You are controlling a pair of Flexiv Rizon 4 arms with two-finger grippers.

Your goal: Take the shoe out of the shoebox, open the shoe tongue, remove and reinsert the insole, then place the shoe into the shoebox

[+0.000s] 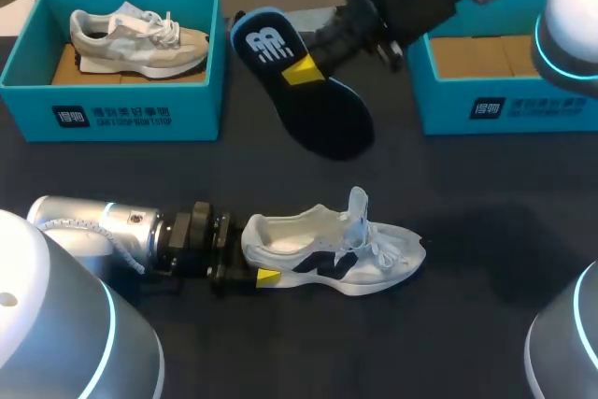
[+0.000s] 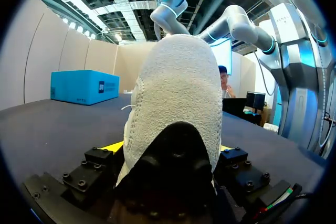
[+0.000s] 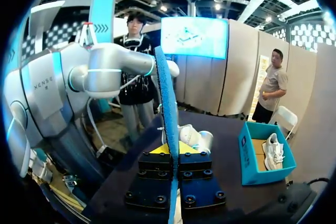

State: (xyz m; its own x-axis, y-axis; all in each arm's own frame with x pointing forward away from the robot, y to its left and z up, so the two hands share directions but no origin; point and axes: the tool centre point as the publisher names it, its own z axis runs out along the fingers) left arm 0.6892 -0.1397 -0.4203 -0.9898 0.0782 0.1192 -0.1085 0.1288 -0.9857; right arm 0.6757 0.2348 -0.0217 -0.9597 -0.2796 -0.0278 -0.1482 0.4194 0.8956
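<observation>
A white shoe (image 1: pixel 332 249) with dark side marks lies on the dark table, toe to the right, tongue raised, its inside bare. My left gripper (image 1: pixel 254 256) is at its heel; in the left wrist view the heel (image 2: pixel 178 103) fills the gap between both fingers, so it is shut on the shoe. My right gripper (image 1: pixel 304 67) is shut on the blue-edged dark insole (image 1: pixel 327 119), held tilted in the air between the two boxes. In the right wrist view the insole (image 3: pixel 167 108) stands edge-on between the closed fingers of that gripper (image 3: pixel 173 148).
A teal shoebox (image 1: pixel 121 109) at the back left holds a beige shoe (image 1: pixel 140 39). A second teal shoebox (image 1: pixel 505 100) at the back right shows only its cardboard floor. Bare dark table lies around the white shoe.
</observation>
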